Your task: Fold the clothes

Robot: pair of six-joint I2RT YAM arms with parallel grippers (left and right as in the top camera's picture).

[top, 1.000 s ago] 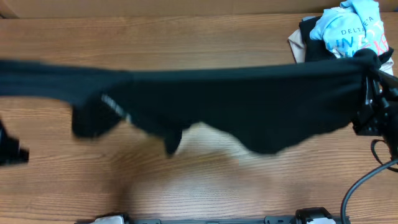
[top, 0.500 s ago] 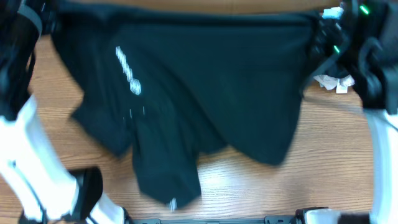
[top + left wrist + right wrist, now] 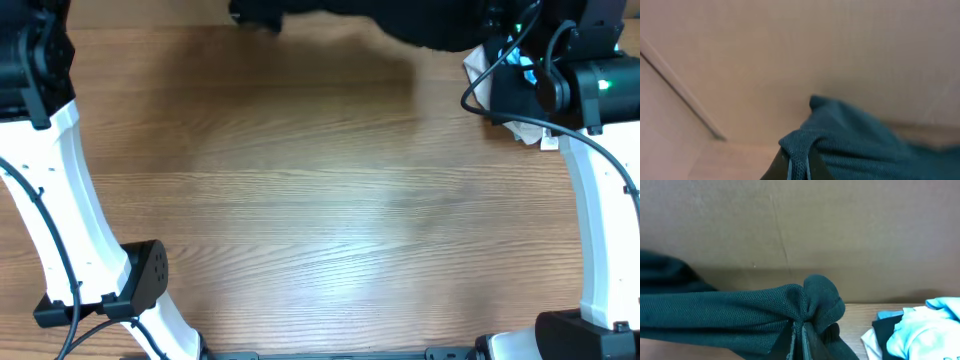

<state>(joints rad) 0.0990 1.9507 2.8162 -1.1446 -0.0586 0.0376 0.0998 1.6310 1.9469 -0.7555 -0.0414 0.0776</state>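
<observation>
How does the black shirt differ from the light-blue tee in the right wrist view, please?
Colour: the black shirt is dark, the tee pale blue. State: the black shirt is pinched in the right gripper and stretched off to the left, while the tee lies crumpled in a heap, untouched. Both are soft, bunched cloth.
</observation>
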